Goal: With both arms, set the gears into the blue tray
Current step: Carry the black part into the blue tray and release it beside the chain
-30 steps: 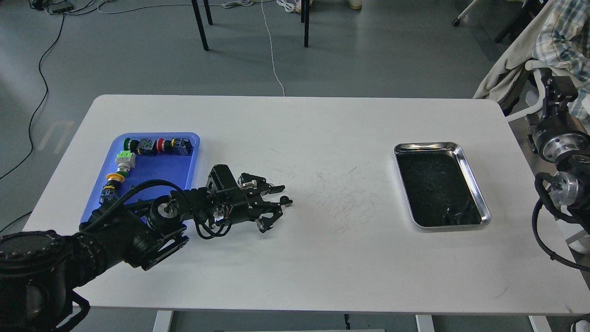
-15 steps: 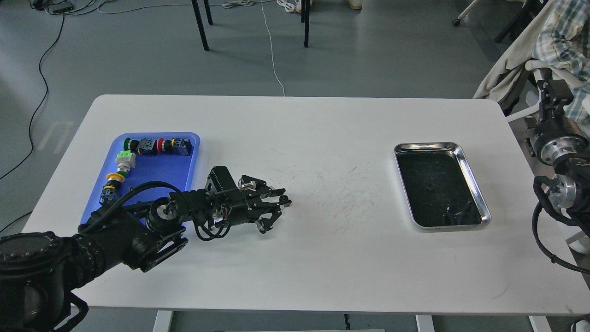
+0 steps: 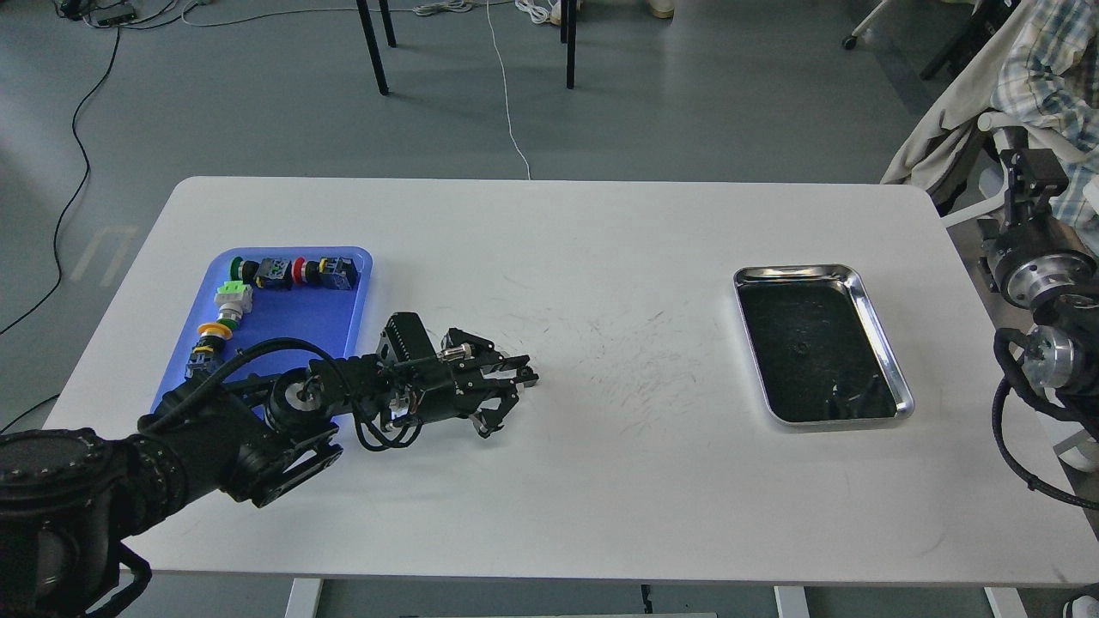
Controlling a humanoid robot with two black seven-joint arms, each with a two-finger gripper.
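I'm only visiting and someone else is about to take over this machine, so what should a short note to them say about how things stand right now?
Left end effector: low over the white table, right of the blue tray; its tips look closed on a small dark gear, though that is hard to confirm.
Right end effector: off the table's right edge, too dark to read.
Blue tray: holds only push-button switches; no gear visible in it.
Steel tray: small dark bits on its black lining, possibly gears.
Left to do: carry gears to the blue tray.

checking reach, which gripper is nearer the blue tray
Left. The left gripper sits over the table just right of the blue tray; the right gripper is off the table's far right edge.
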